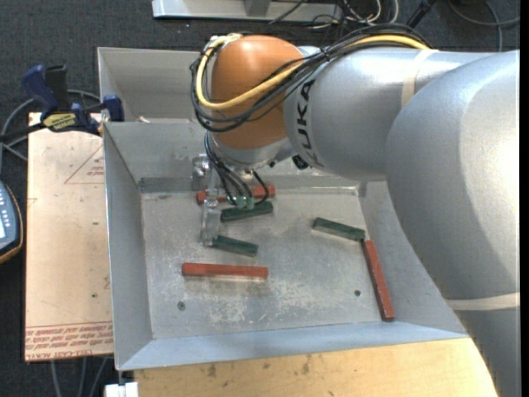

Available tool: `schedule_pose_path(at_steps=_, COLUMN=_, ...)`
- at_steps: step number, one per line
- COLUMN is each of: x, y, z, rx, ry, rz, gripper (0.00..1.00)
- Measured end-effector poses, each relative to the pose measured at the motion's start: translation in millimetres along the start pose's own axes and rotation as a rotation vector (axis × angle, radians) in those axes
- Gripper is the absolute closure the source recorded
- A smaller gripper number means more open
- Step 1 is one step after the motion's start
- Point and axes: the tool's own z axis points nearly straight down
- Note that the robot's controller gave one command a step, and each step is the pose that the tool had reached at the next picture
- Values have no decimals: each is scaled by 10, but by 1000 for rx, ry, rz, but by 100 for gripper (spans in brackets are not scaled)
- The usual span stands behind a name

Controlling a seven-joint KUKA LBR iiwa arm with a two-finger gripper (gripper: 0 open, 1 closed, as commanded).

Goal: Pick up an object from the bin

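BIN PICK: The gripper (210, 231) of the arm is seen lowered into the grey metal bin (124, 222), left of the middle of its floor, beneath the orange wrist cover (248, 81) and looped cables (201, 81). Its tip is set at the left end of a short dark green stick (235, 244), which lies flat on the floor. Whether the stick is touched cannot be told, nor whether the gripper is released or clenched. A second green stick (246, 212) is seen just behind, partly under the wrist, with a small red stick (263, 192) beyond it by the far wall. A longer red stick (225, 270) is laid flat nearer the front edge, just apart from the dark green one. A third green stick (338, 229) and a slanted red stick (378, 279) are found by the right wall, well apart from the gripper.
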Motion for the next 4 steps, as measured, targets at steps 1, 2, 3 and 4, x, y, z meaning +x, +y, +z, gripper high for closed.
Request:
schedule_pose_path(at_steps=1, x=723, y=-1331, z=506, rx=4, ry=0, rz=92, gripper=0)
schedule_pose_path(at_steps=2, x=856, y=-513, z=848, rx=-4, ry=-12, rz=6, gripper=0)
schedule_pose_path(at_steps=3, x=850, y=-549, z=835, rx=-3, ry=-10, rz=14, gripper=100)
schedule_pose_path(at_steps=4, x=1157, y=-566, z=-511, rx=-2, ry=-15, rz=-11, gripper=100)
